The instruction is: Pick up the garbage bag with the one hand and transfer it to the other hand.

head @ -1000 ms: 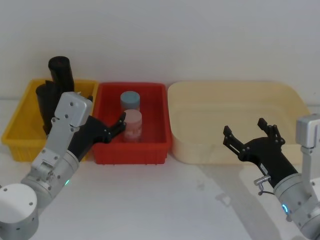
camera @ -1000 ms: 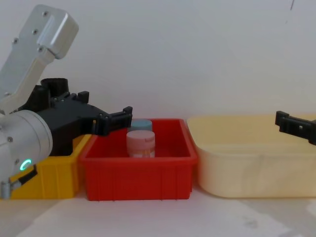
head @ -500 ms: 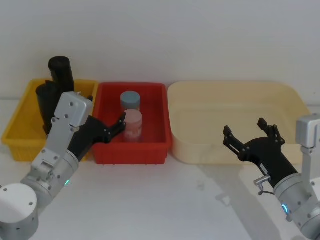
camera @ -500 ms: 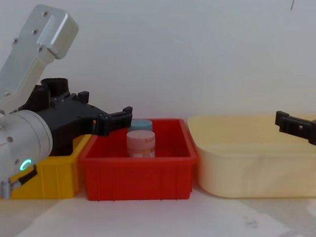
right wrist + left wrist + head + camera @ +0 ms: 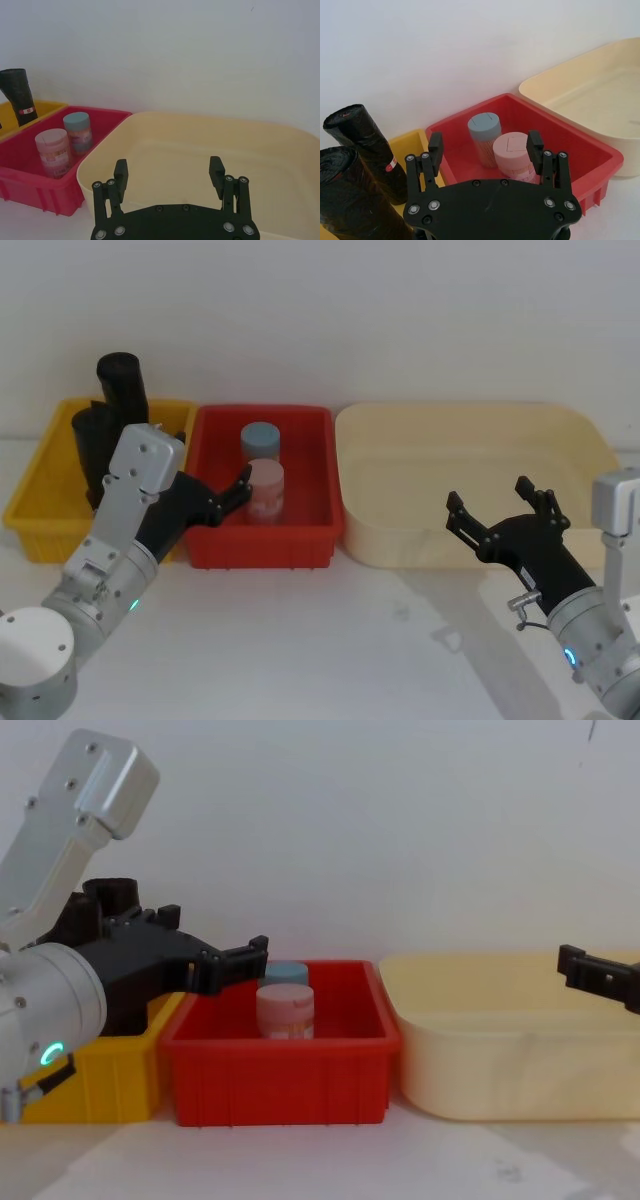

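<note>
**Q:** Where does the garbage bag (image 5: pixel 88 445) stand?

**A:** Upright in the yellow bin (image 5: pixel 35 530), just beside the tagged roll (image 5: pixel 122 380), with nothing gripping it.

**Q:** And the arms?

**A:** The left gripper (image 5: pixel 485 144) hovers where the yellow bin meets the red bin (image 5: pixel 265 545), fingers spread, empty. The right gripper (image 5: pixel 490 495) hangs over the table (image 5: pixel 320 640) before the cream tub (image 5: pixel 400 535), likewise spread and empty.

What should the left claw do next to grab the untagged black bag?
Probably swing the left claw toward its left, over the yellow bin, to line up with the untagged bag. It is open and empty, pointing at the jars in the red bin, with the bag beside it.
</note>
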Motion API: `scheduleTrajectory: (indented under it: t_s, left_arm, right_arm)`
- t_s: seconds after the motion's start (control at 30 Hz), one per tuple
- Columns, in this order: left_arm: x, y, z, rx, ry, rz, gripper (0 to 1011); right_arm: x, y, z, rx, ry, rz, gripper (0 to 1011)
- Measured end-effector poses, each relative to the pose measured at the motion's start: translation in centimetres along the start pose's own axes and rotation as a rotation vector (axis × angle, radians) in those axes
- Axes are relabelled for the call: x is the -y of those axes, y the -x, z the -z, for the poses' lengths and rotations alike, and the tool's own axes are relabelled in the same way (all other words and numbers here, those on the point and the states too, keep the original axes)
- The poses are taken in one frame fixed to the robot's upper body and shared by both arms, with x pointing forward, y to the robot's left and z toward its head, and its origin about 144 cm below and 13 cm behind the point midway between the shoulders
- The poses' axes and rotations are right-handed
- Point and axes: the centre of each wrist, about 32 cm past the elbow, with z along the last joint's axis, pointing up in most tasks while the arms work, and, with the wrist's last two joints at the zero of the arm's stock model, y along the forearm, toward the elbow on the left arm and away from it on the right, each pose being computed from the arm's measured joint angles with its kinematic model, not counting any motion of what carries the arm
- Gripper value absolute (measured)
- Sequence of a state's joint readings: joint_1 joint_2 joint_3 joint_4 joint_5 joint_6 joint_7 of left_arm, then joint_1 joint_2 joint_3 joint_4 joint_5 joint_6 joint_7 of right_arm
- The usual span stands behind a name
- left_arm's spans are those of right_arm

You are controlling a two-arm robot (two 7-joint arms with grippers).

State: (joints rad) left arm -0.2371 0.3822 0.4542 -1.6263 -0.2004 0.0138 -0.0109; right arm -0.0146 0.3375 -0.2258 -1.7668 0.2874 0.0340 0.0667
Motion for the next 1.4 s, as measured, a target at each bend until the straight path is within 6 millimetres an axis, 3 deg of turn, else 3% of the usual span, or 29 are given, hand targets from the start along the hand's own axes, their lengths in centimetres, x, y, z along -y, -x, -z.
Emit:
scheduleTrajectory:
  t_s: [0.47, 0.63, 0.9, 1.07, 1.4]
  left_arm:
    - [-0.1, 0.2, -0.3, -0.001, -0.005, -0.007, 1001]
    - [-0.5, 0.5, -1.4, -0.005, -0.014, -0.024, 1001]
    - [-3.2, 0.2, -4.8, -0.005, -0.041, -0.075, 1001]
    - [-5.8, -1.4, -6.9, -0.003, -0.051, -0.12, 1001]
    - [-9.4, -5.8, -8.2, -0.011, -0.077, -0.165, 1001]
  right_arm:
    - [-0.1, -0.1, 0.0, 0.002, -0.001, -0.008, 1000]
    - [-0.7, -0.6, -0.2, 0.0, -0.006, -0.043, 1000]
    - [-2.3, -1.4, -1.0, -0.01, -0.025, -0.131, 1000]
    - [-3.6, -1.6, -1.8, -0.016, -0.035, -0.19, 1000]
    - [-8.4, -0.3, -3.8, -0.025, -0.042, -0.32, 1000]
